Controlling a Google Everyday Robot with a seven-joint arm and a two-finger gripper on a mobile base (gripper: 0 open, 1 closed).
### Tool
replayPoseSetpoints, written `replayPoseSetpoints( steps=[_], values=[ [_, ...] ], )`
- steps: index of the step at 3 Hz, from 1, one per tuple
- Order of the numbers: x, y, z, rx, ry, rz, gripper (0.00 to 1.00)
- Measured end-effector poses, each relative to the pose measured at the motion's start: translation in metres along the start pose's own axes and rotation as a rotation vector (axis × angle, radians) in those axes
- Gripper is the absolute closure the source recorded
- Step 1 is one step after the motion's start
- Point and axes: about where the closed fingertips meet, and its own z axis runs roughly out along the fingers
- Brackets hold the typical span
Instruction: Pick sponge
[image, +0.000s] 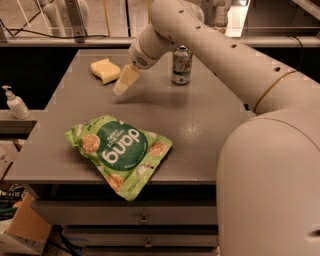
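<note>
Jaws wide open, empty; cream-yellow gripper (120, 89) angled down just beside small pale yellow wavy-edged foam sponge (105, 70) on grey surface (200, 115).

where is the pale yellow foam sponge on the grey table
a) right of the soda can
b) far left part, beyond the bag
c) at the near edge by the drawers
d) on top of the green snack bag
b: the pale yellow wavy-edged foam sponge lies far left on the grey table, beyond the green snack bag; the gripper is close by its right end.
</note>
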Motion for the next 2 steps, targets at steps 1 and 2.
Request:
replayPoseSetpoints(
  steps=[1,2],
  values=[
    [-0.001,-0.011,0.024,0.006,0.017,0.026,0.00],
    [-0.009,-0.019,0.040,0.007,0.015,0.041,0.12]
  ],
)
